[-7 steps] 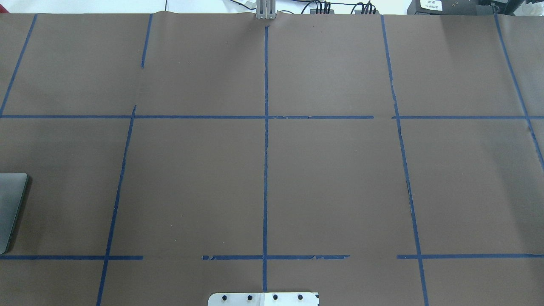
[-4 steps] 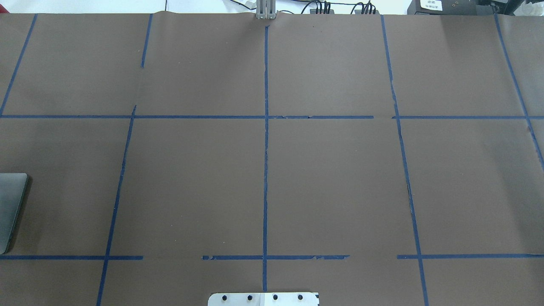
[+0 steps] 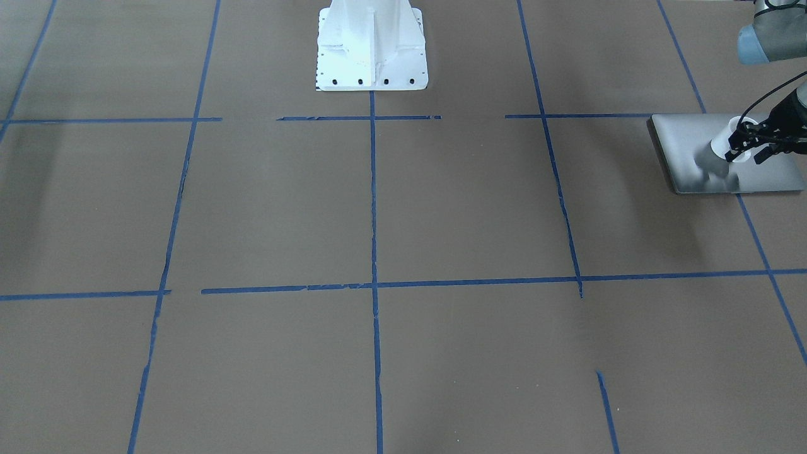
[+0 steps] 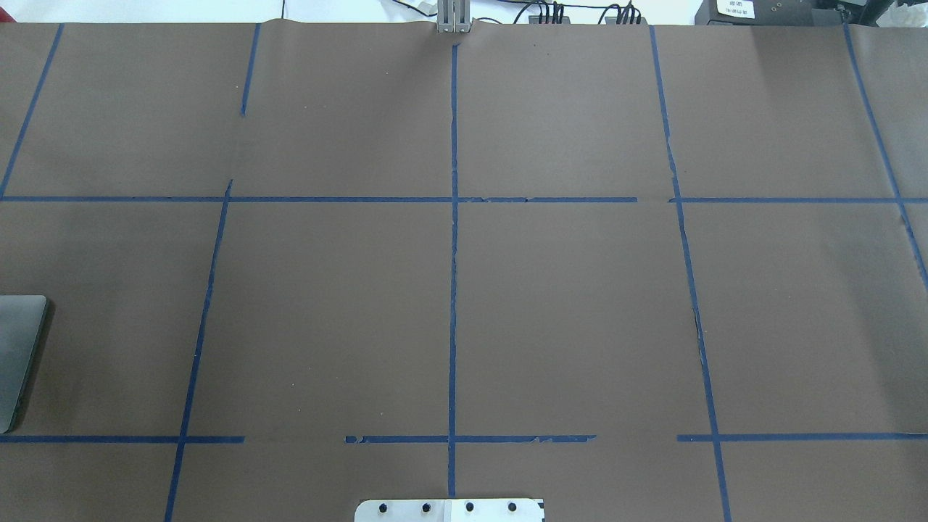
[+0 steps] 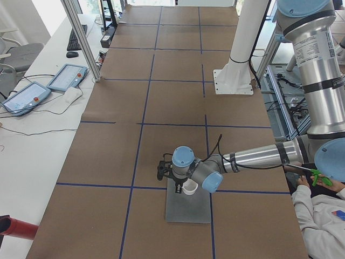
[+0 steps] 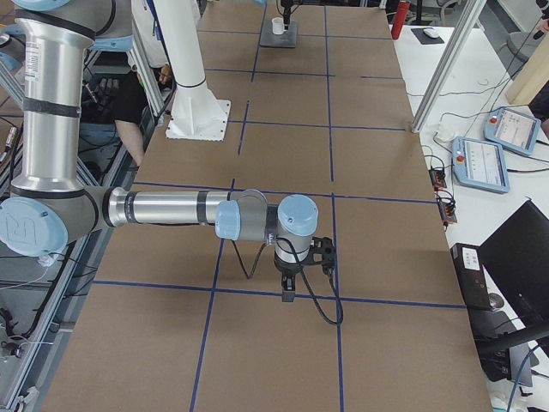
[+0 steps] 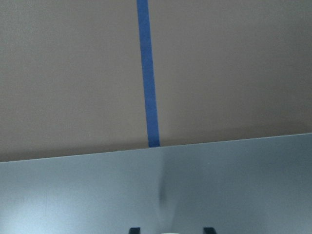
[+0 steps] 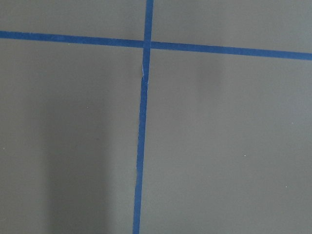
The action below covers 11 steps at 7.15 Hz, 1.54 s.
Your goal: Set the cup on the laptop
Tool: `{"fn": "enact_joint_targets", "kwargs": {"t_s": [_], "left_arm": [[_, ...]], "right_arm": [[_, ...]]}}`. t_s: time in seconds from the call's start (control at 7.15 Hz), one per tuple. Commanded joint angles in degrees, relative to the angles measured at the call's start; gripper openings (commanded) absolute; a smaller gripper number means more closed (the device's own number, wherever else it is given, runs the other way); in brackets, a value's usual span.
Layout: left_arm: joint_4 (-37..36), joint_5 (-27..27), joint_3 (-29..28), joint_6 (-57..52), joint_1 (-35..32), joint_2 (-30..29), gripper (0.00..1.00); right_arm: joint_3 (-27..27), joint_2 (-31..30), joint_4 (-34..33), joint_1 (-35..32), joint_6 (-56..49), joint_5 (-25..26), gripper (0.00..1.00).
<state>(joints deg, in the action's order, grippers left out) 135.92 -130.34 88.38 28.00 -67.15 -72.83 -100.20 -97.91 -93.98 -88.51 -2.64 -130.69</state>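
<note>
The silver-grey laptop (image 3: 687, 145) lies closed at the table's end on my left, and only its edge shows in the overhead view (image 4: 16, 348). My left gripper (image 3: 739, 146) is open around the small white cup (image 3: 724, 140) at its rim, upright over the lid. I cannot tell if the cup touches the lid. The exterior left view shows the cup (image 5: 189, 188) over the laptop's (image 5: 188, 210) far half. The left wrist view shows the lid (image 7: 219, 185) close below. My right gripper (image 6: 288, 296) points down over bare table, and I cannot tell if it is open.
The white robot pedestal (image 3: 371, 44) stands at the table's robot-side edge. Blue tape lines (image 4: 453, 290) grid the brown table cover. Teach pendants (image 5: 67, 77) lie on a side desk. A seated person (image 5: 323, 216) is beside the table near the left arm.
</note>
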Motion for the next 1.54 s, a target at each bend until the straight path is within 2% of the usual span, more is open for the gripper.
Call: {"fn": "enact_joint_targets", "kwargs": {"t_s": [0.0,0.28,0.42,0.56,0.7,0.84,0.98,1.12,1.4], "left_arm": [[-0.22,-0.09,4.84,-1.45,-0.61,1.27,0.98],[-2.75,-7.78,6.54,-6.54,-7.07,2.43,0.97],[-6.60,-8.52,8.80,-10.47,-9.99,2.34,0.94],[-15.43,-8.52,11.26,-17.30,-13.07,2.25,0.94],[-27.78,-8.09,14.59,-26.76,-18.40,1.64,0.94],[-40.44,-7.30,16.28,-35.38,-23.68,-3.33,0.94],[-49.09,-3.73,16.82,-41.47,-27.65,-6.68,0.94],[-52.31,-0.12,16.74,-43.80,-30.91,-9.67,0.99],[-52.26,-0.78,17.09,-43.47,-31.11,-6.38,1.00]], "right_arm": [[0.00,0.00,-0.06,0.00,0.00,0.00,1.00],[0.00,0.00,0.02,0.00,0.00,0.00,1.00],[0.00,0.00,0.02,0.00,0.00,0.00,1.00],[0.00,0.00,0.02,0.00,0.00,0.00,1.00],[0.00,0.00,0.02,0.00,0.00,0.00,1.00],[0.00,0.00,0.02,0.00,0.00,0.00,1.00],[0.00,0.00,-0.06,0.00,0.00,0.00,1.00],[0.00,0.00,0.02,0.00,0.00,0.09,1.00],[0.00,0.00,-0.06,0.00,0.00,0.00,1.00]]}}
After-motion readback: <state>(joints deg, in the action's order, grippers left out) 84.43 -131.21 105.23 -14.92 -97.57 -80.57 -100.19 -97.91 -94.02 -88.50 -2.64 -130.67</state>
